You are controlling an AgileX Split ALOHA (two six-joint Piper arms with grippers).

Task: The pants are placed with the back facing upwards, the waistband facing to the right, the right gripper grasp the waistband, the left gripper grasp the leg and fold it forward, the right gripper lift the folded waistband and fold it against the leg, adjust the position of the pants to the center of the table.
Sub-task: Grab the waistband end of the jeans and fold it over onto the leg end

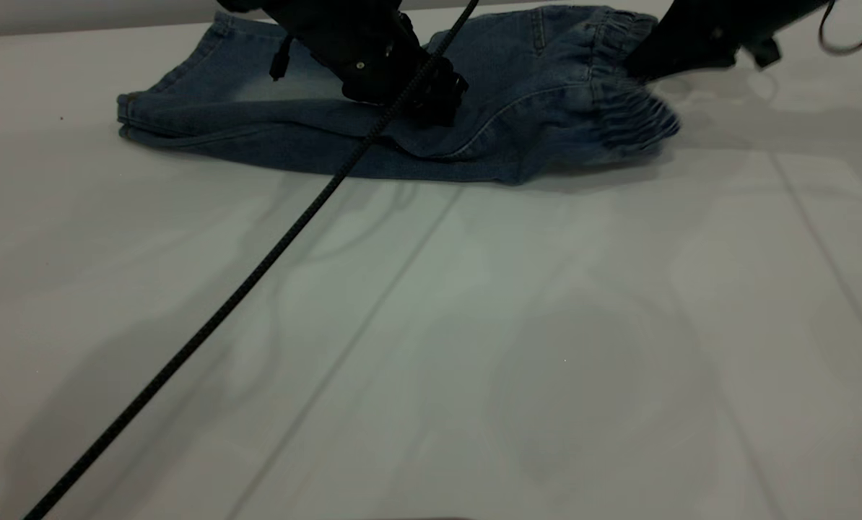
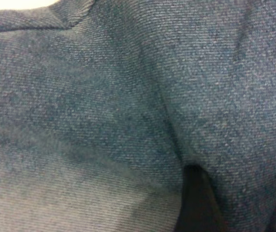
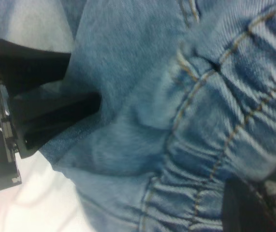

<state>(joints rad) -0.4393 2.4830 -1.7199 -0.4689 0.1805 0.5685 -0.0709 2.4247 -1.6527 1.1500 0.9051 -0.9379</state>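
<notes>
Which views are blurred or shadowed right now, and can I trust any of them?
Exterior view: dim, arm shadows on the table, motion smear at the waistband. Left wrist view: the pants fill the frame, soft. Right wrist view: waistband stitching readable, edges blurred.

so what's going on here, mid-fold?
Two black arms are working a pair of short blue denim pants at the far side of the white table. The pants appear folded lengthwise, gathered elastic waistband at the right. The left gripper presses down on the middle of the denim; its fingers are buried in fabric. The right gripper sits at the waistband, apparently gripping it. The waistband has not been folded over to the legs yet.
</notes>
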